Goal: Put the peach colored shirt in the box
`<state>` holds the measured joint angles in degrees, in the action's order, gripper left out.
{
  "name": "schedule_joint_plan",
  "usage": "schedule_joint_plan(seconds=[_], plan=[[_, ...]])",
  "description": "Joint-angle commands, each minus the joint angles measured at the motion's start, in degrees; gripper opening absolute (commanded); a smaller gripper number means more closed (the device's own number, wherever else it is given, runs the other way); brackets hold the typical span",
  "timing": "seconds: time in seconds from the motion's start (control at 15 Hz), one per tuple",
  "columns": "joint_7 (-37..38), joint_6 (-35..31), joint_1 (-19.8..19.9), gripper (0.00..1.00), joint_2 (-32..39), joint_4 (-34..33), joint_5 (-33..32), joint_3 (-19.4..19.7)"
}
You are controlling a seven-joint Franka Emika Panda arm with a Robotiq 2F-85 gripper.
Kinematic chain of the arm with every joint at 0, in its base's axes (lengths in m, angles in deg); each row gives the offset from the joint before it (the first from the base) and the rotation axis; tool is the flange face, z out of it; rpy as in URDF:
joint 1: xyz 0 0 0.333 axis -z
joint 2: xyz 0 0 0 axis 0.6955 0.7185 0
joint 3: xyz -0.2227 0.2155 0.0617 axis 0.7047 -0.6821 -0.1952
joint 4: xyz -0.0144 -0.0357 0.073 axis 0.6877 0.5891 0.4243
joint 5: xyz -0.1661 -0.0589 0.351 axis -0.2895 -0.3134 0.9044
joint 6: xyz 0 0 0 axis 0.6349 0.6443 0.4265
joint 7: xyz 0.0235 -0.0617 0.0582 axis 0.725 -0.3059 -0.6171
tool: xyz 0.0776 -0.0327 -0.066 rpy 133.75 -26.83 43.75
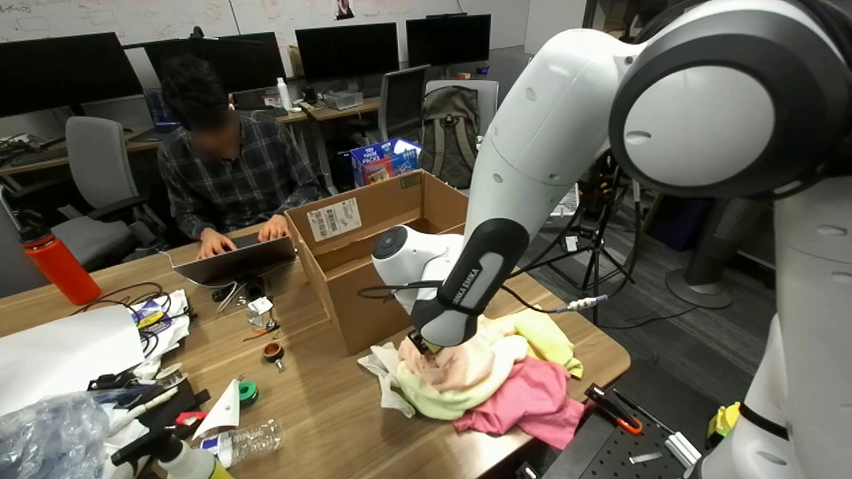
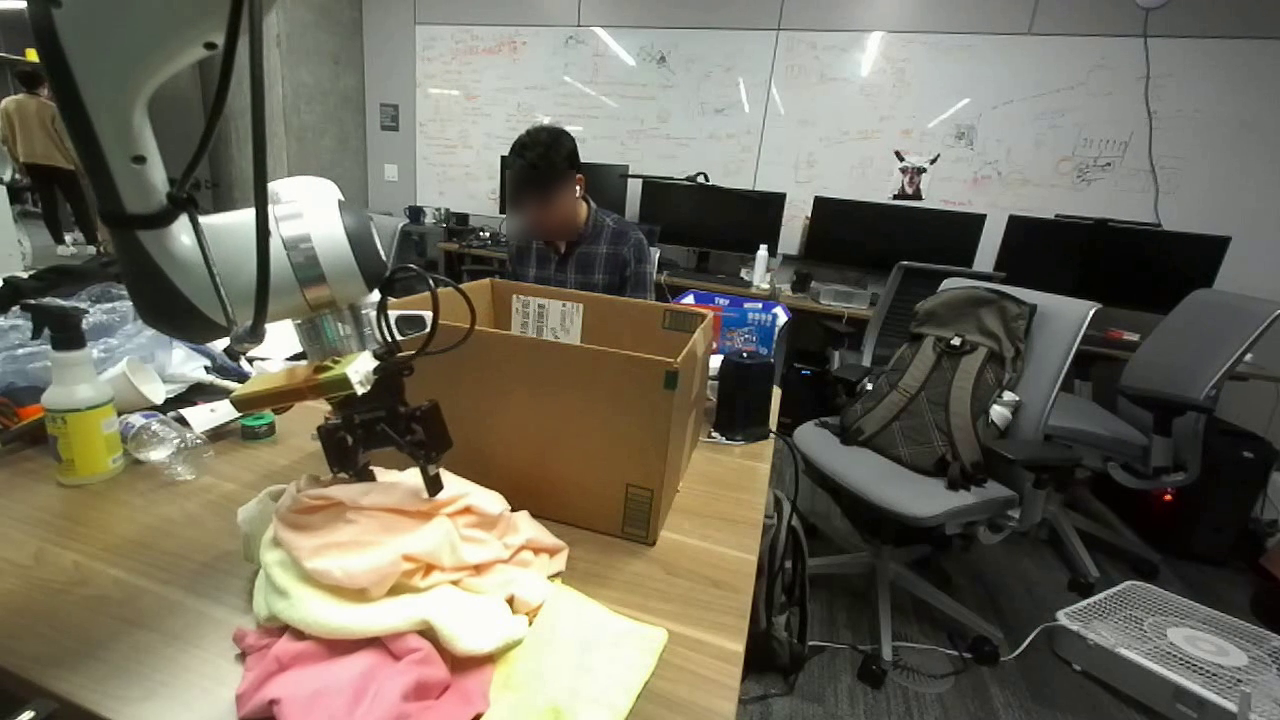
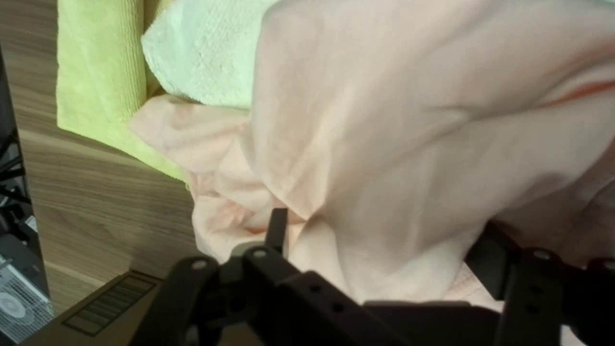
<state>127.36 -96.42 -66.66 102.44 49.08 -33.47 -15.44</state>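
Note:
The peach colored shirt (image 1: 469, 362) lies crumpled on top of a pile of cloths on the table, and shows in both exterior views (image 2: 400, 535). It fills most of the wrist view (image 3: 384, 134). My gripper (image 2: 400, 482) points down at the shirt's box-side part, with its fingertips at the fabric. In the wrist view the gripper's fingers (image 3: 382, 230) are wide apart, with shirt folds between them. The right finger's tip is partly covered by fabric. The box (image 2: 550, 430) stands open-topped just behind the pile, its label on an inner wall (image 1: 373, 299). A corner shows in the wrist view (image 3: 115, 307).
Under and beside the shirt lie a cream cloth (image 2: 400, 612), a pink cloth (image 1: 526, 402) and a yellow cloth (image 2: 580, 660). A person sits behind a laptop (image 1: 236, 259) beside the box. A spray bottle (image 2: 80, 410) and clutter stand on the table.

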Motion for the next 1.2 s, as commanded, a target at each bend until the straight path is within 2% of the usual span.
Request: schedule_joint_plan(seconds=[0.0, 0.47, 0.6, 0.87, 1.13], plan=[[3.4, 4.3, 0.7, 0.58, -0.7, -0.6, -0.8, -1.3], [5.5, 7.8, 2.5, 0.02, -2.1, -0.6, 0.9, -4.3], [5.6, 7.4, 3.1, 0.0, -2.9, -0.5, 2.1, -5.4], [6.0, 6.7, 4.0, 0.02, -5.3, -0.4, 5.1, -7.5], [5.8, 6.3, 4.8, 0.02, -11.2, 0.7, 10.4, -10.4]])
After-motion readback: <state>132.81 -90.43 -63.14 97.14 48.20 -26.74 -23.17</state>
